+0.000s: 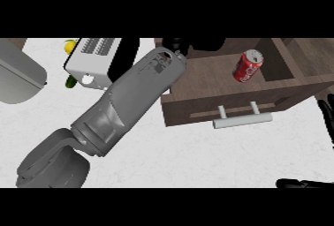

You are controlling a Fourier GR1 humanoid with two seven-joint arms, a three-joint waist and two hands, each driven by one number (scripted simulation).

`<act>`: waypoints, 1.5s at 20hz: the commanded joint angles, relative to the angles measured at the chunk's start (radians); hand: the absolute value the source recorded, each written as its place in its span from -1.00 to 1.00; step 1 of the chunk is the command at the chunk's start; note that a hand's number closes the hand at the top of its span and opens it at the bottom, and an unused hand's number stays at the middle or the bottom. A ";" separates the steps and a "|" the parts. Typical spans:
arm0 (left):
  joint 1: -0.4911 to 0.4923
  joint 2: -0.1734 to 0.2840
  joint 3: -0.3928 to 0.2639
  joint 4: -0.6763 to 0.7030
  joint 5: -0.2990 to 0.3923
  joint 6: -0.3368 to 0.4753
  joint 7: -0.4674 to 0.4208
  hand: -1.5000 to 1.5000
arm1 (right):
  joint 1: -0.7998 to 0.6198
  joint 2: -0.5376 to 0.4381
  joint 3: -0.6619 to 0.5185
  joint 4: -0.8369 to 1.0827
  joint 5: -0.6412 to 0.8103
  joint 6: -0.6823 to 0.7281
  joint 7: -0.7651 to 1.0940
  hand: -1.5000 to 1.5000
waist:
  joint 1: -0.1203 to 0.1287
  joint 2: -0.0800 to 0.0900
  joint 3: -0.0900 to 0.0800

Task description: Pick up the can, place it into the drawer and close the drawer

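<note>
At the drawer's (195, 95) far left corner the left hand (175, 44) is mostly hidden, so I cannot tell its fingers' state. Well right of it, the can (248, 66) lies inside the open drawer. The right hand (326, 115) rests spread, touching nothing.

Even, diffuse light is falling from overhead, leaving the white counter (215, 154) bright and nearly shadowless. The left forearm (130, 101) is showing soft grey shading and casting no visible shadow. The drawer (209, 88) interior is staying readable, and the red can (248, 66) is carrying no glare.
</note>
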 commanded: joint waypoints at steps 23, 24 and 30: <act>0.030 0.000 0.027 -0.072 0.192 0.079 -0.126 -1.00 | -0.044 -0.155 0.092 -0.065 0.448 -0.001 -0.159 -1.00 | 0.047 -0.009 -0.002; -0.009 0.000 0.000 -0.097 0.194 0.118 -0.075 -1.00 | -0.084 -0.159 0.134 -0.058 0.501 -0.007 -0.122 -1.00 | 0.056 -0.013 -0.002; -0.016 0.000 0.000 -0.095 0.196 0.137 -0.080 -1.00 | -0.076 -0.200 0.221 0.008 0.762 -0.052 -0.163 -1.00 | 0.087 -0.021 -0.002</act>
